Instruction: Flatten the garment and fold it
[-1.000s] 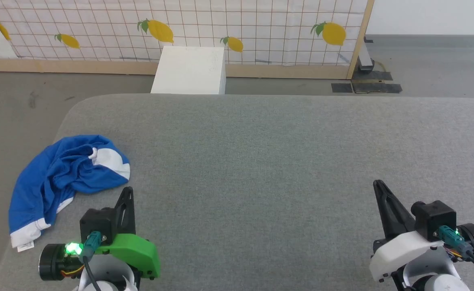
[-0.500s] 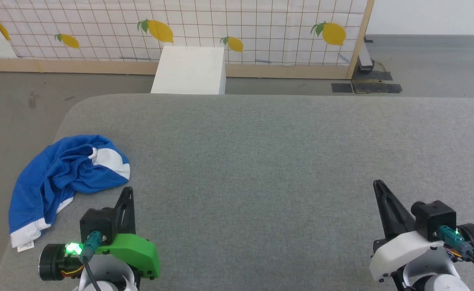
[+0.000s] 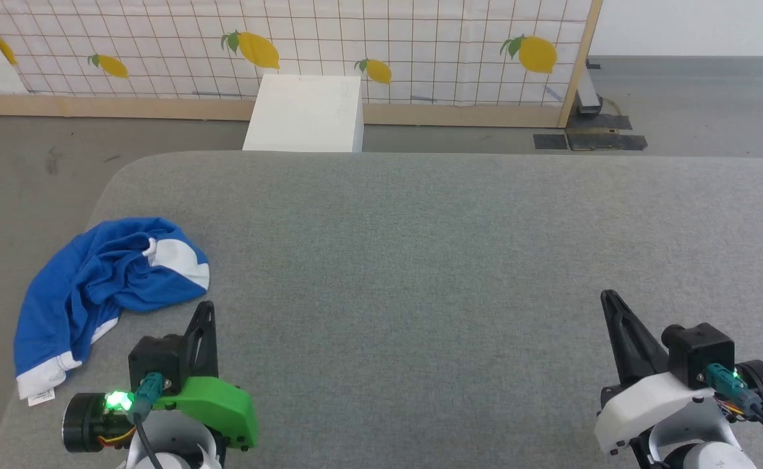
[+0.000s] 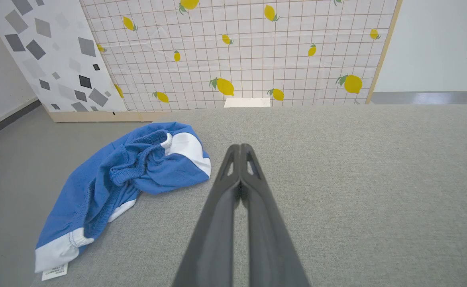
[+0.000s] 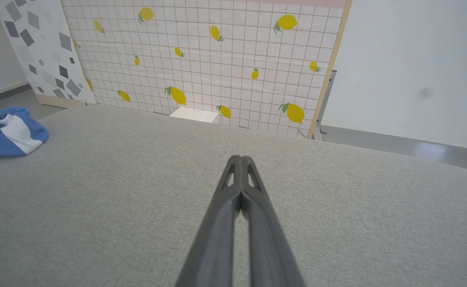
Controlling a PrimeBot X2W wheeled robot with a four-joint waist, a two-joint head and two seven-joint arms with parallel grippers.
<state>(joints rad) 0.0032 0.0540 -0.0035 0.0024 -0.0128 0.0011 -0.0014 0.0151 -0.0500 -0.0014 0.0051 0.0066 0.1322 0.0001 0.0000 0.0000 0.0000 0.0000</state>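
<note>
Blue garment is lying bunched up at the left edge of the worktop, near my left gripper. It and my right gripper are pressing shut, holding nothing. I am thinking I should open the left one, pinch a white band, and drag the garment to the middle. Folds are hiding any print.

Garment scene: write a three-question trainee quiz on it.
1. True or false: the garment lies spread flat.
2. Which is nearer the garment? A) left gripper B) right gripper
3. Fill in: both grippers' jaws are ____.
Key: 1 false, it is crumpled; 2 A; 3 shut.
</note>
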